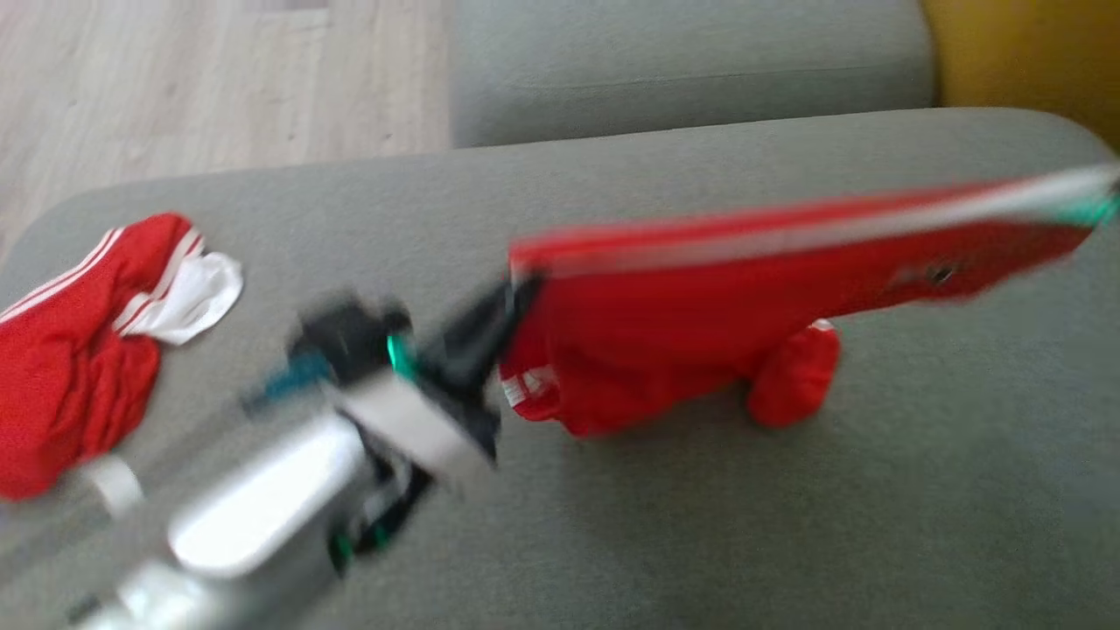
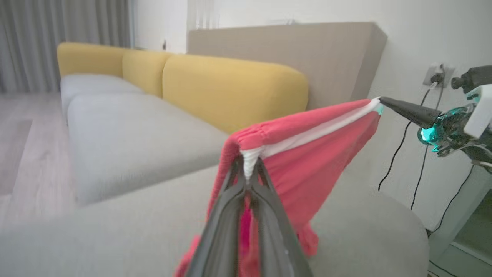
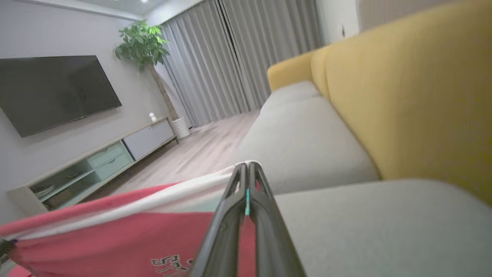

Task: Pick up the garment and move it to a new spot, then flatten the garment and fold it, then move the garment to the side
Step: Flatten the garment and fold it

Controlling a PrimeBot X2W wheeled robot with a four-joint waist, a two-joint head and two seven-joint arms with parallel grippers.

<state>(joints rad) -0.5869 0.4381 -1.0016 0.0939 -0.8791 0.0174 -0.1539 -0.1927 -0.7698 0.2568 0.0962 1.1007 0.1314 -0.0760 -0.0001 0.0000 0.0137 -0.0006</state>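
The garment (image 1: 682, 341) is red with a white waistband, stretched in the air between both grippers over the grey seat cushion (image 1: 787, 525), its lower part sagging onto the cushion. My left gripper (image 1: 518, 293) is shut on the waistband's left end, and the left wrist view shows its tips (image 2: 249, 169) pinching the gathered white band. My right gripper (image 1: 1109, 188) is shut on the far right end. In the right wrist view its tips (image 3: 248, 166) clamp the white edge of the garment (image 3: 115, 238). The head view is blurred.
A second red and white garment (image 1: 79, 350) lies crumpled on the cushion's left. Another grey cushion (image 1: 691, 70) sits behind, with wood floor (image 1: 175, 87) to the left. Yellow backrests (image 2: 230, 88) line the sofa. Cables (image 2: 403, 146) hang on the wall.
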